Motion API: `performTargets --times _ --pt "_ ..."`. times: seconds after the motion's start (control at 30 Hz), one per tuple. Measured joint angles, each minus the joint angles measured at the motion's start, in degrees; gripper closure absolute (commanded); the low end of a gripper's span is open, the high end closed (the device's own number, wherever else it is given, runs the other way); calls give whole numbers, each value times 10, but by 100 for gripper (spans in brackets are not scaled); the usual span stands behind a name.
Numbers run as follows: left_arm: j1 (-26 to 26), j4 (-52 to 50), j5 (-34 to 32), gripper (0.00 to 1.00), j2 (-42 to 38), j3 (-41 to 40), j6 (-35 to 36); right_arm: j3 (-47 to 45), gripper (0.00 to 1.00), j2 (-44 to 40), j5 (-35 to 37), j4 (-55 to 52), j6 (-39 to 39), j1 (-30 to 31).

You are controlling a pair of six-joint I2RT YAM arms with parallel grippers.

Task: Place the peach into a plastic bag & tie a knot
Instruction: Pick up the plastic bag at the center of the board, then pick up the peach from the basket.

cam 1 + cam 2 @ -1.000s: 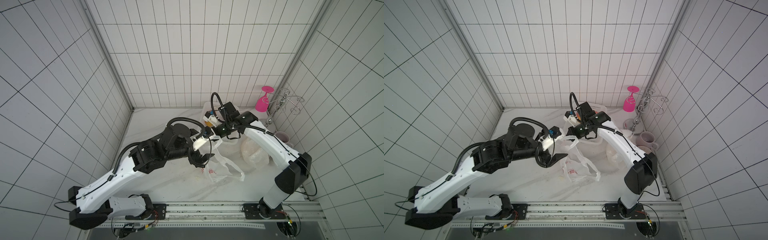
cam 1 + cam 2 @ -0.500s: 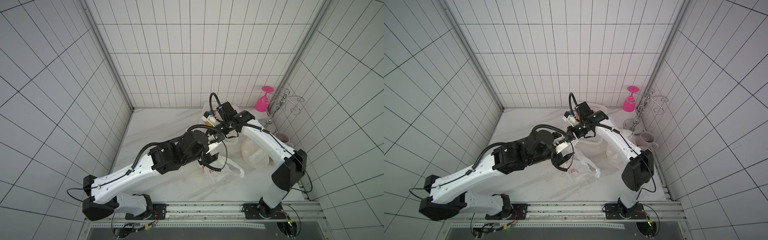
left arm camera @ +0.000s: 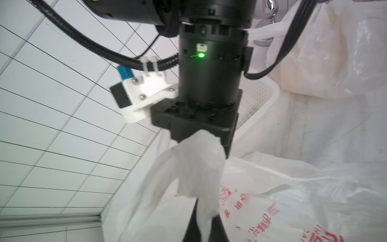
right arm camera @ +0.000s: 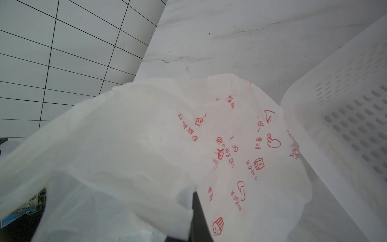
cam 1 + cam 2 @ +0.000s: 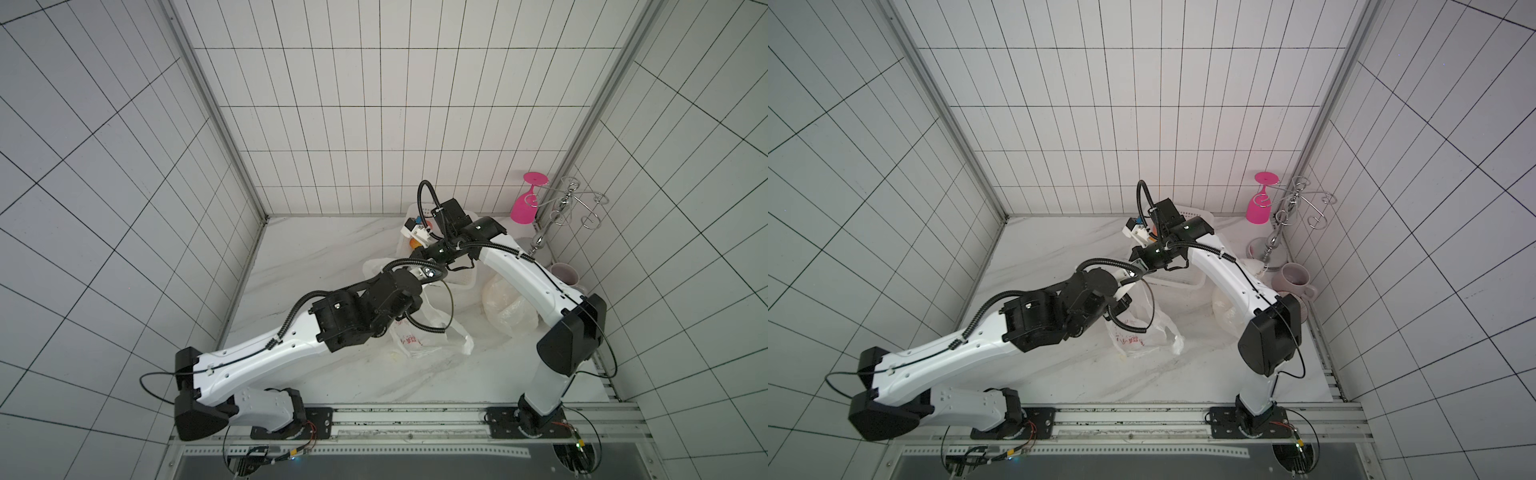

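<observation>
While clamping the limp, likely slippery white red-printed plastic bag (image 3: 272, 209) in left tool (image 3: 202, 226) and right tool (image 3: 201, 136), hold bunched handles (image 3: 194, 167), centre frame.

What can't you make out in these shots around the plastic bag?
- Inside the plastic bag: cloudy film in both wrist views; the left arm overlaps it in both top views.
- Left hand: cut off by the left wrist view's lower edge, wrapped in plastic.
- Basket contents: mostly under the right arm in both top views.
</observation>
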Motion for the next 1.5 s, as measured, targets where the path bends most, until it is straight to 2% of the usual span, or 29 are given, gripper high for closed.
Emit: performTargets --times 0.1,0.2,0.27,0.37,0.4,0.57,0.67,0.77,0.93,1.03,1.13,1.33,1.5 --pt "48 -41 30 100 -51 40 -42 26 100 23 7 -11 -2 -12" --pt "66 -61 90 100 -88 89 -93 69 100 59 14 -21 -5 -16" --pt "80 -60 134 100 -98 89 -118 93 100 77 12 -21 -7 -16" --pt "126 -49 195 100 -81 59 -148 120 99 104 24 -20 -8 -9" --pt "150 -44 218 100 -66 47 -159 124 96 114 28 -18 -9 -9" --pt "258 -16 295 100 -9 -11 -210 127 61 156 23 -12 -7 -13" --pt "296 -3 316 100 -7 -16 -238 128 42 163 -4 -9 2 -21" --pt "318 10 329 100 0 -12 -261 127 35 147 -42 21 31 -42" --pt "350 21 353 100 39 -12 -288 80 26 59 -71 165 138 -115" --pt "362 19 371 100 51 -6 -302 62 22 28 -24 205 185 -158" --pt "372 2 385 100 52 30 -312 67 20 54 72 193 196 -170" --pt "391 -21 403 100 44 126 -330 76 10 197 222 127 192 -150" --pt "391 -25 436 100 31 129 -347 151 10 298 262 87 186 -132"
